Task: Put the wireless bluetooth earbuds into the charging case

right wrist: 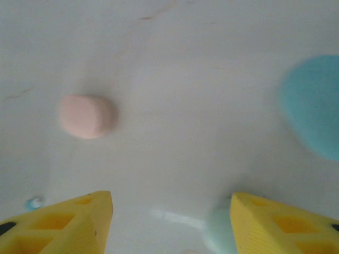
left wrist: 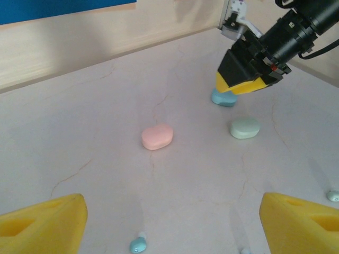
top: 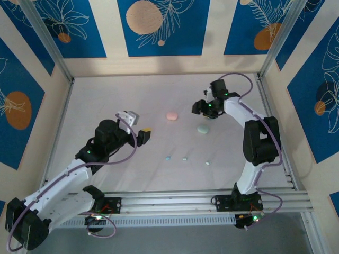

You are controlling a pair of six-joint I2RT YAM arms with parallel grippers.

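Three closed cases lie mid-table: a pink case (top: 172,115) (left wrist: 157,136) (right wrist: 85,116), a mint case (top: 203,129) (left wrist: 244,128) (right wrist: 220,233) and a light blue case (left wrist: 223,98) (right wrist: 315,119). Tiny earbuds (top: 168,157) (top: 185,158) (top: 208,163) lie loose in front of them; one blue earbud (left wrist: 137,244) sits just ahead of my left gripper (top: 144,135) (left wrist: 172,233), which is open and empty. My right gripper (top: 207,109) (left wrist: 241,87) (right wrist: 172,222) hovers low beside the blue case, open, with the mint case partly in view between its fingers.
Metal frame posts and patterned walls (top: 159,26) close in the pale table (top: 132,95) on three sides. A rail (top: 175,198) with both arm bases runs along the near edge. Another earbud (left wrist: 333,196) lies at the right of the left wrist view.
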